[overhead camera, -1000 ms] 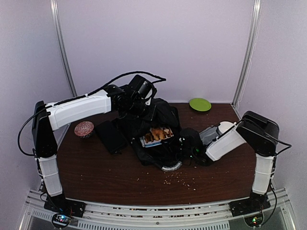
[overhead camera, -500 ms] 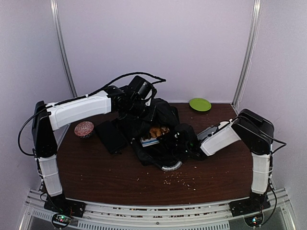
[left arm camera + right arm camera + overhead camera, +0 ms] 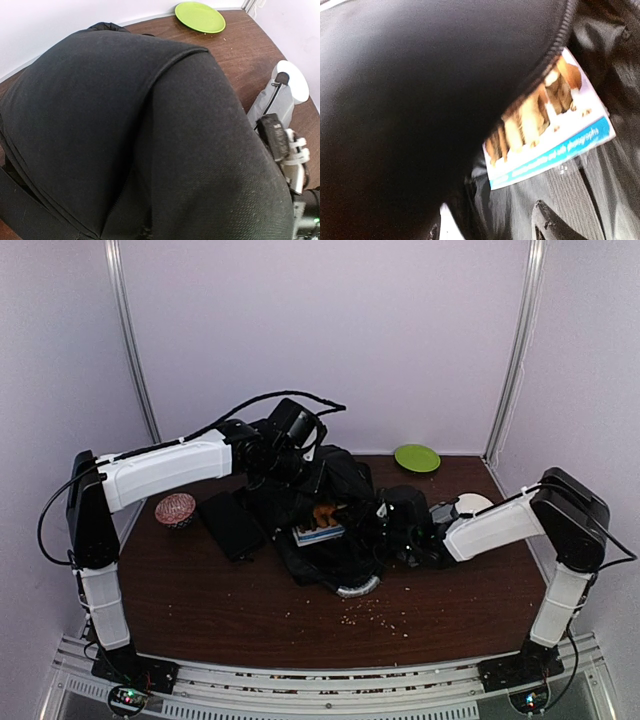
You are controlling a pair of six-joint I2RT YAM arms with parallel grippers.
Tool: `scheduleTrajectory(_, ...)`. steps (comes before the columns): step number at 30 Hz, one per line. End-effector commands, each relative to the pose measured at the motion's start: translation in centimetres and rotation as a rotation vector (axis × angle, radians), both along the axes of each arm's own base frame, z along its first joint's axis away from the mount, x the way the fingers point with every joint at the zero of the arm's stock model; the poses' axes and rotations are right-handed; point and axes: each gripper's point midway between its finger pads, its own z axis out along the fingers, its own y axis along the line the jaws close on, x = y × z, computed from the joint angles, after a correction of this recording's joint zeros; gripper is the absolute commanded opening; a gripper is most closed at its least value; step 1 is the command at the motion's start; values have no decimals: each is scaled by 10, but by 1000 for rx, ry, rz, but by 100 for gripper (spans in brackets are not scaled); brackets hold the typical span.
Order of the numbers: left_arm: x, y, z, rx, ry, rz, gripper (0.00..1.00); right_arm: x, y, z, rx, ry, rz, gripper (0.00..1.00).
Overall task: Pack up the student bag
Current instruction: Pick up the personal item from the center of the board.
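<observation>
The student bag [image 3: 335, 502] lies in the middle of the table with its mouth facing the near edge. A book with dogs on its cover [image 3: 320, 527] sits inside the mouth, half under the zipped flap [image 3: 445, 90]; the right wrist view shows that book [image 3: 555, 135] close up. My right gripper [image 3: 388, 527] is at the bag's mouth, open [image 3: 495, 227], with only the bag's lining between its fingertips and nothing held. My left gripper [image 3: 292, 462] is at the bag's far top edge. Black bag fabric [image 3: 150, 140] fills the left wrist view and hides its fingers.
A flat black notebook [image 3: 230, 525] and a red patterned bowl [image 3: 176, 509] lie left of the bag. A green plate [image 3: 417, 458] is at the back right, a white disc [image 3: 472, 503] by my right arm. Crumbs [image 3: 375, 615] dot the table in front.
My right gripper opened and rose a little at the bag's mouth. The dog book now shows less, tucked deeper under the flap. The left arm stayed still.
</observation>
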Motion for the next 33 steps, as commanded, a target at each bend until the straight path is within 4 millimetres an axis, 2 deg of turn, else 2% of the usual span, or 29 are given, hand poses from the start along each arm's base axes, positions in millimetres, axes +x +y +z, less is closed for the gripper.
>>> scheduleTrajectory(1, 6, -11, 55, -149, -101, 7, 2, -27, -7, 13, -61, -41, 88, 61)
scheduleTrajectory(4, 7, -8, 54, -137, -108, 14, 13, -62, -11, 19, -72, -78, 172, 61)
scheduleTrajectory(7, 10, -7, 48, -128, -106, 19, 17, -102, -18, 21, -202, -128, 267, 61)
scheduleTrajectory(10, 13, -4, 42, -108, -106, 27, 18, -134, -45, 20, -439, -195, 303, 61)
scheduleTrajectory(13, 16, 3, 34, -81, -106, 49, 19, -148, -84, 38, -586, -291, 253, 61)
scheduleTrajectory(15, 18, 11, 27, -39, -119, 63, 19, -144, -118, 43, -662, -322, 154, 61)
scheduleTrajectory(18, 19, 31, 9, 69, -136, 101, 16, -142, -159, 54, -720, -373, 40, 62)
scheduleTrajectory(22, 16, 62, -5, 159, -148, 151, 13, -133, -194, 66, -763, -397, -76, 70)
scheduleTrajectory(25, 11, 83, 2, 165, -179, 176, 13, -125, -200, 75, -762, -396, -112, 72)
scheduleTrajectory(29, 12, 111, 15, 176, -181, 186, 13, -121, -192, 85, -752, -409, -110, 72)
scheduleTrajectory(33, 12, 117, 42, 134, -206, 146, 12, -119, -186, 81, -755, -411, -92, 72)
